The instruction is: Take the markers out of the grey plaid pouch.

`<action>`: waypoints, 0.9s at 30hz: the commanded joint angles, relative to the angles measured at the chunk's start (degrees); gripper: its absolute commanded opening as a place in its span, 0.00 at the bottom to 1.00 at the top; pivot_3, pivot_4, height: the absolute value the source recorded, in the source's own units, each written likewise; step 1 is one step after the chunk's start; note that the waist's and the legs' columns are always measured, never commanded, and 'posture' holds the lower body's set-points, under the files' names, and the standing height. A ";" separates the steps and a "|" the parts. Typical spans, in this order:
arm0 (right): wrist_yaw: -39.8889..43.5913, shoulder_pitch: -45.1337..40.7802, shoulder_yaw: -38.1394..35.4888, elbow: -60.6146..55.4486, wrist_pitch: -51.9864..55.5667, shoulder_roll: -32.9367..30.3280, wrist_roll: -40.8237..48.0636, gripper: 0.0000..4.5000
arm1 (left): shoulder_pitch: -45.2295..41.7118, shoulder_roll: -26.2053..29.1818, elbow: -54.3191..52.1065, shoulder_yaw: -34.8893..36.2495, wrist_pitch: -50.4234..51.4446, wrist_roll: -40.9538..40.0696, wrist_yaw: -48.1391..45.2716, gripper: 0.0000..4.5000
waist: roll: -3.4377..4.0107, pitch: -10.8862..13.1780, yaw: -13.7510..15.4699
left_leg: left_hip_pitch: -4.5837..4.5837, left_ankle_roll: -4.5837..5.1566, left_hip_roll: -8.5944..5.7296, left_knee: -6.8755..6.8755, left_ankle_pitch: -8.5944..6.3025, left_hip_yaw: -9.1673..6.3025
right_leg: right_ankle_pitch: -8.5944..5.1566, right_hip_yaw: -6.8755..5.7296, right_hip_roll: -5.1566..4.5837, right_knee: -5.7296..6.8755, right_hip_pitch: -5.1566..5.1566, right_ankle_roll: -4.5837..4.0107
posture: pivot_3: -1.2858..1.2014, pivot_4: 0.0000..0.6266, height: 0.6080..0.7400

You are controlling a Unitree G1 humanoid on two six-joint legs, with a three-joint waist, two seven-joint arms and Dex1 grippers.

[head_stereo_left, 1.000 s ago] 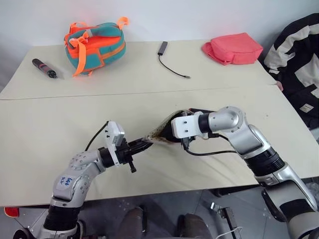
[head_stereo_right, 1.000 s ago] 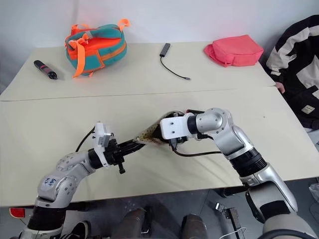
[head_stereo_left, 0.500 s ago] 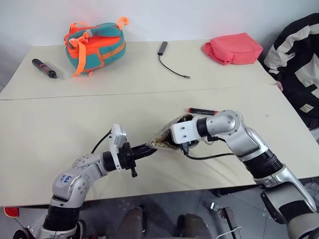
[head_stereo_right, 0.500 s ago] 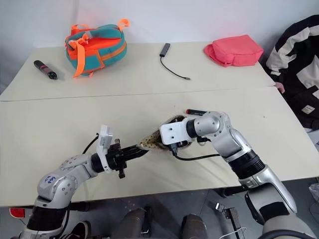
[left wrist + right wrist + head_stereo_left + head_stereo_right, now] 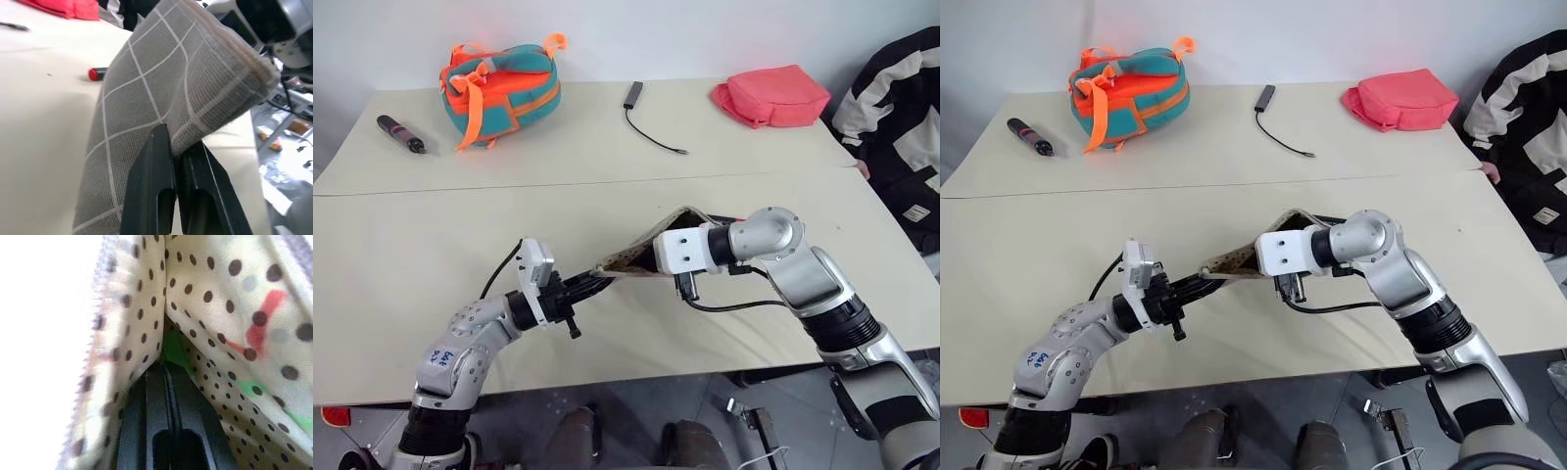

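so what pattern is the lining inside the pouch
Cream with dark polka dots, clearest in the right wrist view: lining of the grey plaid pouch.

A teal-orange bag sits at the far left of the table, with a dark stick lying near it toward the left edge. A grey adapter with a black cable lies at the far middle, and a pink pouch rests at the far right. A person in a black-and-white jacket is beside the table's right end.
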 commanded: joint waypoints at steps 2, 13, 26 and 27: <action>-0.81 -1.62 -3.78 -1.61 -0.18 -2.57 0.85 0.00 | 0.20 0.14 1.35 1.28 -0.67 0.03 0.14 0.00 | 0.00 0.00 -0.03 | 0.00 0.00 0.00 0.00 0.00 0.00 | 0.00 0.00 0.00 0.00 0.00 0.00 | 0.52 0.24 1.00; 2.21 -4.02 -1.17 -2.60 6.54 -5.56 -0.10 0.43 | 0.17 3.48 -1.52 4.25 21.46 -21.38 -0.31 0.00 | -0.01 0.00 -0.07 | 0.00 0.00 0.00 0.00 0.00 -0.03 | 0.00 0.01 -0.01 0.02 0.00 0.00 | 0.52 0.24 1.00; 0.88 -3.37 6.50 -2.42 7.32 -5.86 -8.24 0.43 | -0.81 1.21 5.59 9.12 26.33 -27.15 4.91 0.00 | -0.03 0.01 -0.09 | 0.03 0.00 -0.01 0.02 0.00 0.00 | 0.00 0.04 -0.01 0.02 0.00 0.00 | 0.52 0.24 1.00; 0.82 -3.44 6.49 -2.37 6.89 -5.89 -8.33 0.43 | -0.62 1.23 5.50 9.03 26.45 -27.17 4.75 0.00 | -0.03 0.01 -0.10 | 0.03 0.00 0.00 0.02 0.00 0.00 | 0.00 0.04 -0.01 0.01 0.01 0.00 | 0.52 0.24 1.00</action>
